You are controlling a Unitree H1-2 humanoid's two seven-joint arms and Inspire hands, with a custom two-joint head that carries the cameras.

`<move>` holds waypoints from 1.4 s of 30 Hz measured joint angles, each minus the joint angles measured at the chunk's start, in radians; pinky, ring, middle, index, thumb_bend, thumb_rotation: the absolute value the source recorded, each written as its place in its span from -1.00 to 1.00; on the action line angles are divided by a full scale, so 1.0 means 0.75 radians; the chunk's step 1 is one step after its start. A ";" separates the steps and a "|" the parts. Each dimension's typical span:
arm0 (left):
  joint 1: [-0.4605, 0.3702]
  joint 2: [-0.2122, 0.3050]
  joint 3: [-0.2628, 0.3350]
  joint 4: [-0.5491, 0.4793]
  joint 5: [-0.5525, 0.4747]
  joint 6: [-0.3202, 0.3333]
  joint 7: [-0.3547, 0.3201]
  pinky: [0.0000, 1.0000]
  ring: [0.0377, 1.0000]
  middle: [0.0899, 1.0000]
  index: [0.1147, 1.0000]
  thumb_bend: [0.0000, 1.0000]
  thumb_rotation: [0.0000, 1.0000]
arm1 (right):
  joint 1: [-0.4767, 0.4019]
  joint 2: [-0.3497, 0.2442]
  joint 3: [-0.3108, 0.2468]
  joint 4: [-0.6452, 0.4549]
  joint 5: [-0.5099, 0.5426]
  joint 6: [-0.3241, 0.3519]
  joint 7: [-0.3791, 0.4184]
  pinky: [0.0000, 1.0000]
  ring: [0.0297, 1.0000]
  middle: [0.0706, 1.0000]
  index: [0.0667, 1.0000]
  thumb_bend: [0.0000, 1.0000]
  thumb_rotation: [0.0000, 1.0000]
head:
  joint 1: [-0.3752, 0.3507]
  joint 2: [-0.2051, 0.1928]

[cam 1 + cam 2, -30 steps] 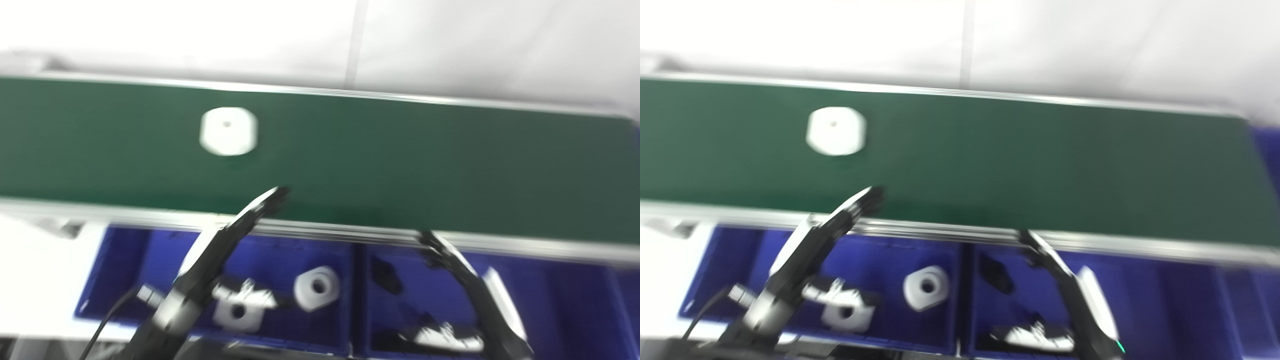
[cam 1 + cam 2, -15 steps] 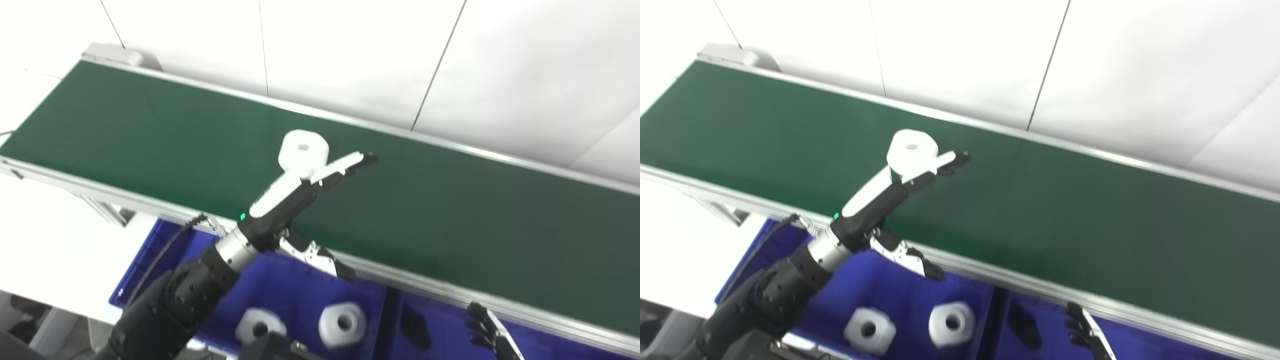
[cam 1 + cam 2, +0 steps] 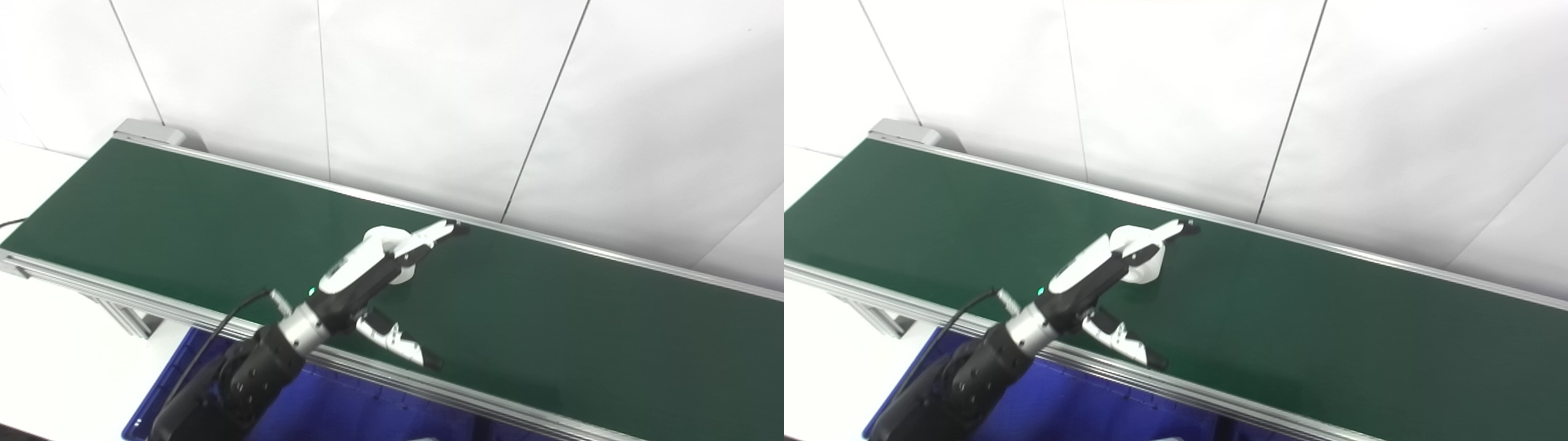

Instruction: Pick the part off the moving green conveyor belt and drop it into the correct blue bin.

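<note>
A white hexagonal part with a centre hole (image 3: 392,240) (image 3: 1141,267) lies on the green conveyor belt (image 3: 184,226), near its far edge. My left hand (image 3: 373,275) (image 3: 1102,272) reaches over the belt and partly covers the part. Its fingers (image 3: 438,231) stretch past the part toward the far rail, and the thumb (image 3: 398,346) points down toward the near rail. The hand is open and holds nothing. My right hand is out of view.
The blue bin (image 3: 343,410) shows only as a strip under the near rail (image 3: 122,294) at the bottom. A white wall stands right behind the belt. The belt's left end cap (image 3: 150,131) is at upper left.
The camera has tilted up, so most of the bins and the right hand left the picture. The part has travelled right along the belt, and my left hand now overlaps it from the near side.
</note>
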 measured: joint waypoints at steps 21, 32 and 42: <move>-0.287 0.045 -0.033 0.204 0.472 0.323 -0.108 0.59 0.73 0.88 0.81 0.74 -0.47 | 0.004 -0.068 0.146 0.025 -0.056 -0.003 -0.268 0.20 0.34 0.44 0.53 0.91 -0.32 | -0.115 0.065; -0.364 0.003 -0.151 0.461 0.692 0.343 -0.017 0.81 0.89 0.94 0.82 0.74 -0.69 | 0.017 -0.063 0.148 0.014 -0.070 -0.003 -0.271 0.23 0.34 0.42 0.53 0.92 -0.29 | -0.137 0.086; -0.456 -0.068 -0.235 0.686 0.729 0.321 0.167 0.12 0.31 0.40 0.38 0.39 -0.99 | 0.031 -0.060 0.151 0.008 -0.076 -0.003 -0.275 0.21 0.34 0.43 0.55 0.91 -0.29 | -0.149 0.116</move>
